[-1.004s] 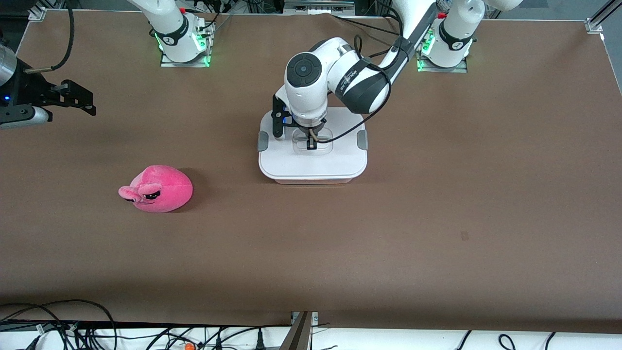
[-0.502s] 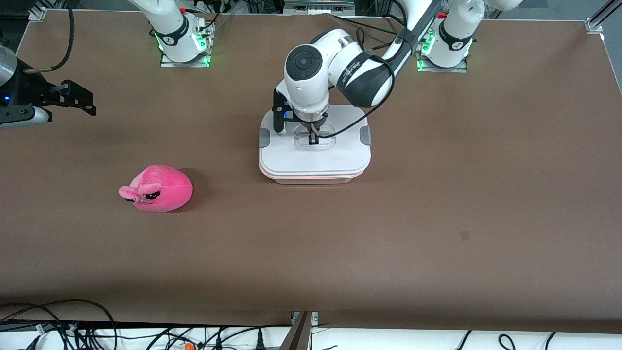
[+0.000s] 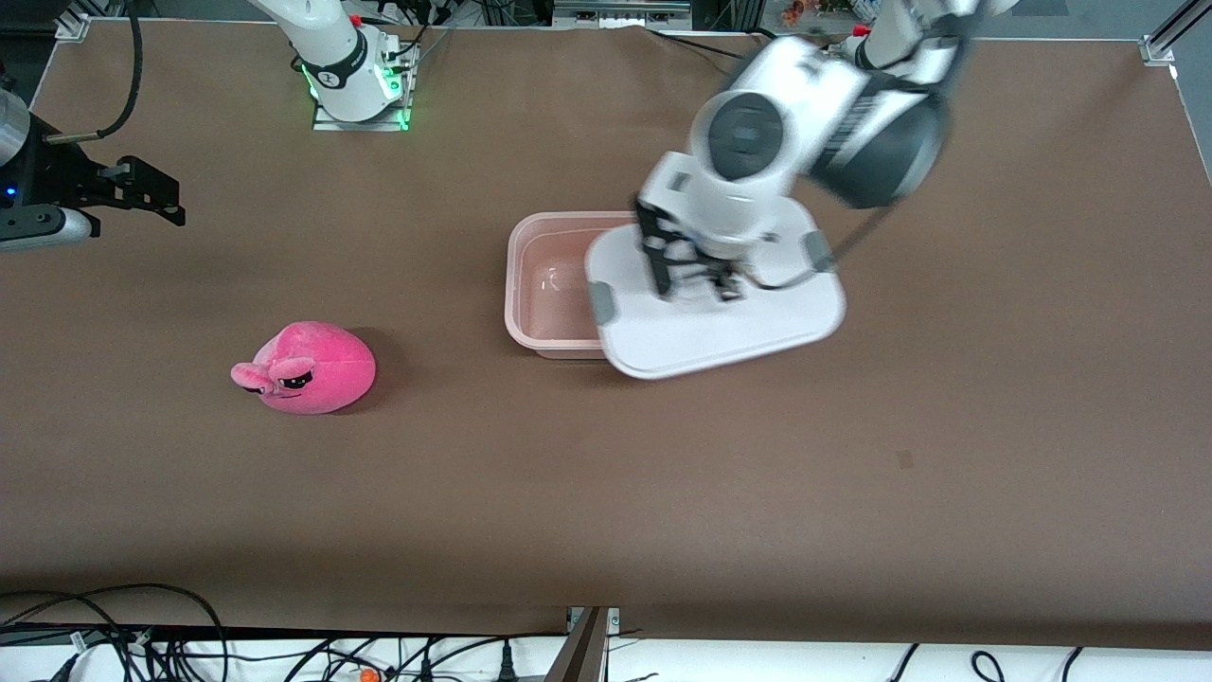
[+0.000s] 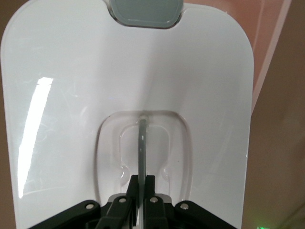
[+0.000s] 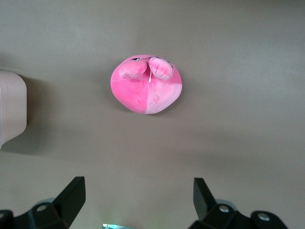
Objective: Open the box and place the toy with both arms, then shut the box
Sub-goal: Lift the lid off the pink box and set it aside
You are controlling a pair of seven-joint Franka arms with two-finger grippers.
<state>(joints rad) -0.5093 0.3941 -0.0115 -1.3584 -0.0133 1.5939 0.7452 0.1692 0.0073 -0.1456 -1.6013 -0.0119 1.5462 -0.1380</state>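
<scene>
The box point(image 3: 552, 285) is a translucent pinkish tub standing open and empty at mid-table; one corner of it point(image 5: 11, 109) shows in the right wrist view. Its white lid point(image 3: 724, 327) with grey clips hangs tilted in the air, partly over the tub's side toward the left arm's end. My left gripper point(image 3: 698, 278) is shut on the lid's clear centre handle point(image 4: 141, 143), gripper point(image 4: 141, 179) pinching the thin bar. The hot-pink plush toy point(image 3: 304, 367) lies on the table toward the right arm's end. My right gripper point(image 3: 173, 201) waits open above the table there, the toy point(image 5: 147, 90) ahead of its spread fingers point(image 5: 138, 191).
Brown tabletop point(image 3: 852, 455) stretches bare around the box and toy. Both arm bases stand on the table's edge farthest from the front camera. Cables point(image 3: 114, 635) hang below the edge nearest that camera.
The left gripper has lifted the lid off the box and carried it toward the left arm's end, uncovering the tub. Toy and right gripper have stayed put.
</scene>
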